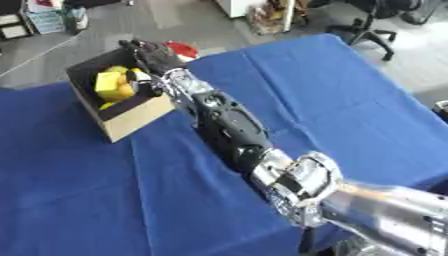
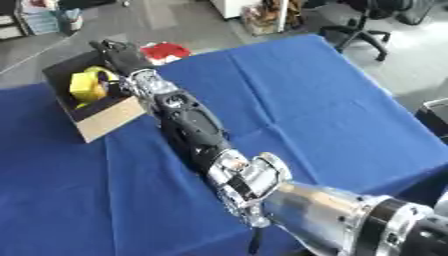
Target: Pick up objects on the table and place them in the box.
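The right hand (image 1: 150,52) is stretched way out over the far corner of the cardboard box (image 1: 131,120), dark fingers bunched at the rim, and from here I can't tell whether they are curled on something or hanging slack. Behind the hand runs the arm, glossy black shells and bright silver joints, slanting back from the box toward the near right. Inside the box sits a cluster of yellow things (image 1: 112,85), blocky and smooth, plastic-looking, with something dark wedged against them right under the wrist. The box itself is plain brown card with matte walls, open-topped and set askew. Just beyond the box, past the hand, a flat red thing (image 2: 165,51) lies on the floor beyond the table; I don't read it as a piece left to fetch. The tabletop (image 1: 332,100) out to the right of the box is soft blue fabric, creased in straight fold lines. So I judge the job mostly done. No left hand in sight.
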